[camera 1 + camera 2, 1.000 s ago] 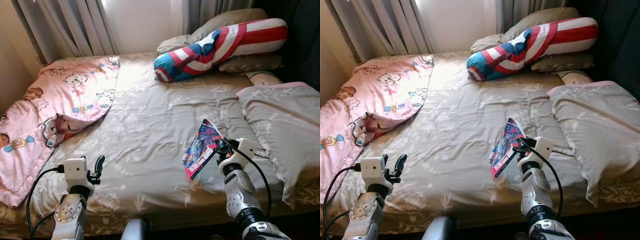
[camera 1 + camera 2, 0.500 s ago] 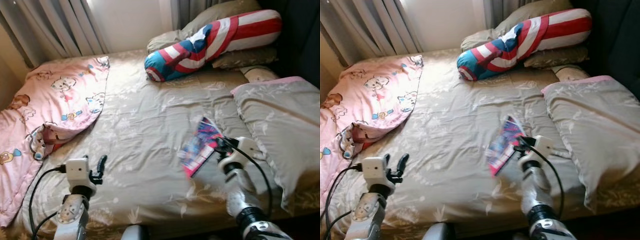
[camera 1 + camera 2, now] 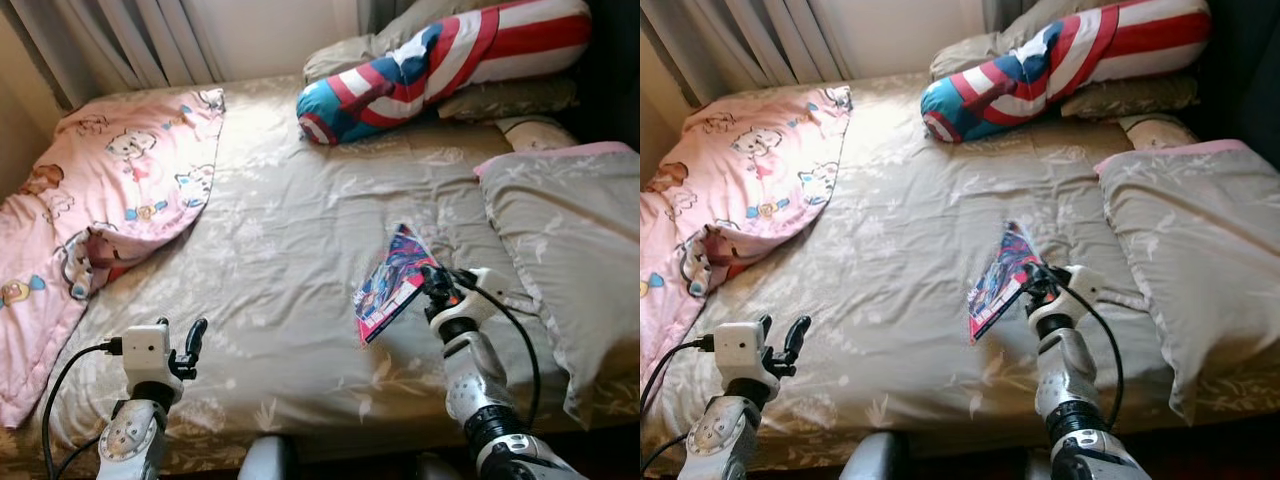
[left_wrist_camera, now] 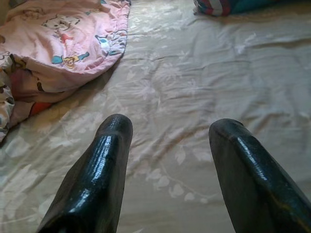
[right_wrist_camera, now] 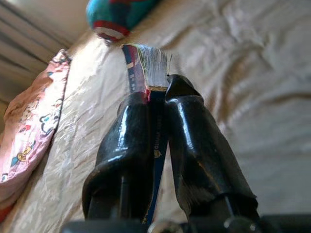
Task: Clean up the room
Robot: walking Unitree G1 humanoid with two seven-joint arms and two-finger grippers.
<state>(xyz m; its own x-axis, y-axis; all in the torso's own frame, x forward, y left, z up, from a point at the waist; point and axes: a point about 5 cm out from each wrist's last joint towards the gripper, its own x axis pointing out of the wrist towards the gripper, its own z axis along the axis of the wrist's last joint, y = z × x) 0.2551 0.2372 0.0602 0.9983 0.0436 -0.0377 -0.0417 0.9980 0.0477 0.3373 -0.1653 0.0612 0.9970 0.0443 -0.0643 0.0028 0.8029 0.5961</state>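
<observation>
Currently at the foot edge of the bed, going left to right.

Pink blanket is bunched along the bed's left edge, from the head corner down toward the foot.

Left tool hovers low over the foot edge on the left; fingers spread, nothing between them. Wrist view looks out over bare sheet, with the blanket edge off to one side.

Striped bolster lies across the head edge with a beige pillow tucked under it.

Comic book is off the sheet, held in the air above the bed's right half, near the foot edge. Right tool pinches it, fingers pressed onto the upper spine end. The book's long axis runs left from the tool and back toward the foot edge, cover facing left, pages fanning at the end nearer the head edge.

Grey quilt is folded along the right edge, just beside the right arm.

Key relation: the book is already in the right tool, sticking out to the left of it. The left tool is well apart, across the foot edge, so my read is a right-arm carry to wherever books go. The free end could flop since the grip is at one end only.
</observation>
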